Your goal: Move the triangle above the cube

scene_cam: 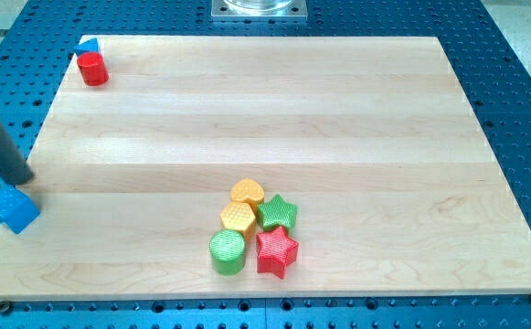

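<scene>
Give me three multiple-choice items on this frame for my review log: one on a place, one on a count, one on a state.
1. Where is the blue cube?
A. At the view's left edge, on the edge of the wooden board
B. At the board's centre
C. At the view's top right

2. How many blocks form the cluster near the view's bottom centre?
A. Three
B. Five
C. Seven

3. How do the blue triangle and the red cylinder stand?
A. Far apart
B. Stacked at the board's centre
C. Close together at the view's top left corner

Answers:
1. A: the cube lies on the wooden board's left edge, partly overhanging it, with my tip just above it.
2. B: orange heart, yellow hexagon, green star, green cylinder, red star.
3. C: the triangle shows just behind the cylinder.
</scene>
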